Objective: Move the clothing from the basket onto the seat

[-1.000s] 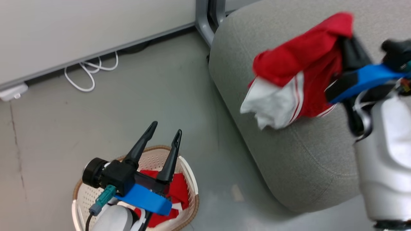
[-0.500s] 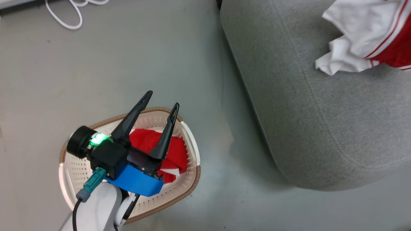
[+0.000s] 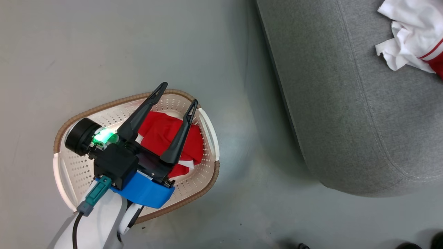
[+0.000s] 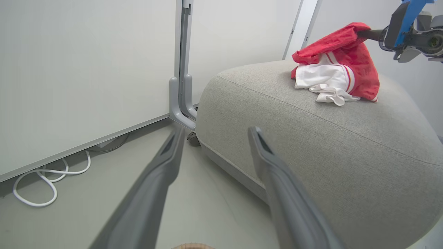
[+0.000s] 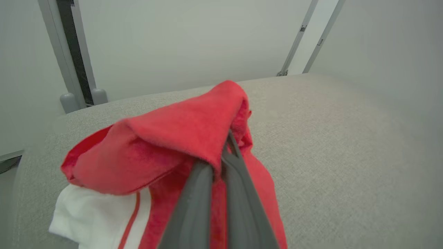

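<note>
While there are two garments, they lie well apart. The red garment (image 3: 162, 133) is crumpled inside the one basket (image 3: 69, 173), with a white edge showing at its lower side. The striped garment (image 4: 332, 65) is on top of the one seat (image 3: 346, 103), near its far end. The basket stands on the floor (image 3: 104, 52) just beside the seat, not touching it. One white cable (image 4: 34, 193) loops along the foot of the wall.

There are two tools. The left tool (image 3: 179, 93) hangs above the basket with its two fingers spread wide and nothing between them. In the head view the fingers cross over the red garment, but in the left wrist view they point out toward the seat and the wall, clear of any cloth. The right tool (image 5: 228, 138) has its fingers pressed together on a red fold of the striped garment. That fold is lifted into a peak (the white panel and red stripes sag below it), while the garment's lower part rests on the seat.
</note>
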{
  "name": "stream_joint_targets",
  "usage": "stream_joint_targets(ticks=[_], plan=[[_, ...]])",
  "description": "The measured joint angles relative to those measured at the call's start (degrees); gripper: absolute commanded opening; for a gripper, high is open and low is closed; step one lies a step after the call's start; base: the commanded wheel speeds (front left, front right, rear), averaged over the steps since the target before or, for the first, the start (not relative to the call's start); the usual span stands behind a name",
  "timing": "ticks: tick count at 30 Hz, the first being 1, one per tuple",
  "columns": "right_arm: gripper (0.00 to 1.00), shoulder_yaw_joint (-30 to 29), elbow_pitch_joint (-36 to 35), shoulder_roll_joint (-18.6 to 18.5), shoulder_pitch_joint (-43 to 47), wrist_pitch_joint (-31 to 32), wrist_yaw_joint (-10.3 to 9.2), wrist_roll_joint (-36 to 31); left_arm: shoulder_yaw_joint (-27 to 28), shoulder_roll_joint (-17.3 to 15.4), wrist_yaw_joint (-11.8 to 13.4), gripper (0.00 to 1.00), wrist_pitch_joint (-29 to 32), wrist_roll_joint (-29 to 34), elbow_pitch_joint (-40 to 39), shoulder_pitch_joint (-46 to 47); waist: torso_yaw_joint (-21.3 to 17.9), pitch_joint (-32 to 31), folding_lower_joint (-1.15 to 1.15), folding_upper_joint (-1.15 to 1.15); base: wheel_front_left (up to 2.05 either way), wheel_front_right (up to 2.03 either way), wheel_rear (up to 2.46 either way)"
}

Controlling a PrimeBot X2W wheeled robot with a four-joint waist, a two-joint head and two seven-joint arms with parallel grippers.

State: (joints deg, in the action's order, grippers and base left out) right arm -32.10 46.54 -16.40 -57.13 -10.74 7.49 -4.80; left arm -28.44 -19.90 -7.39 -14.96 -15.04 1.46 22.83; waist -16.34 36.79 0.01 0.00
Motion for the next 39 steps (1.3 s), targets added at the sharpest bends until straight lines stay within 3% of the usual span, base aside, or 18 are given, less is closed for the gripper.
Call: stream_joint_targets(ticks=[11, 12, 13, 14, 26, 39], plan=[[0.00, -4.69, 8.23, 0.22, -0.85, -3.19, 0.00, -4.38, 0.10, -0.75, 0.30, 1.00, 0.23, -0.70, -0.02, 0.06, 0.62, 0.43, 0.00, 0.00, 0.00, 0.00, 0.00], [0.37, -4.66, 8.48, 0.22, -0.95, -3.32, 0.00, -4.64, 0.07, -0.70, 0.30, 1.00, 0.24, -0.73, 0.09, 0.06, 0.62, 0.32, 0.00, 0.00, 0.00, 0.00, 0.00], [0.88, -4.61, 8.79, 0.21, -1.09, -3.55, 0.00, -4.88, -0.01, -0.63, 0.30, 1.00, 0.24, -0.91, 0.20, 0.06, 0.61, 0.19, 0.00, 0.00, 0.00, 0.00, 0.00], [1.00, -4.55, 9.06, 0.18, -1.22, -3.61, 0.00, -5.05, -0.07, -0.53, 0.30, 1.00, 0.24, -1.07, 0.31, 0.06, 0.62, 0.07, -0.01, 0.00, 0.00, 0.00, 0.00], [1.00, -3.64, 9.84, -0.45, -0.71, -4.23, 0.00, -6.01, -1.08, 1.05, 0.30, 1.00, 0.13, -2.18, 3.10, 0.23, 1.67, -2.93, -0.01, 0.00, 0.00, 0.00, 0.00], [1.00, 5.01, -2.22, 1.72, 14.65, -4.30, 0.00, -1.52, 1.76, 6.99, 0.26, 1.00, -0.03, -4.14, 8.08, -3.39, 6.01, -13.05, -0.01, 0.00, 0.00, 0.00, 0.00]])
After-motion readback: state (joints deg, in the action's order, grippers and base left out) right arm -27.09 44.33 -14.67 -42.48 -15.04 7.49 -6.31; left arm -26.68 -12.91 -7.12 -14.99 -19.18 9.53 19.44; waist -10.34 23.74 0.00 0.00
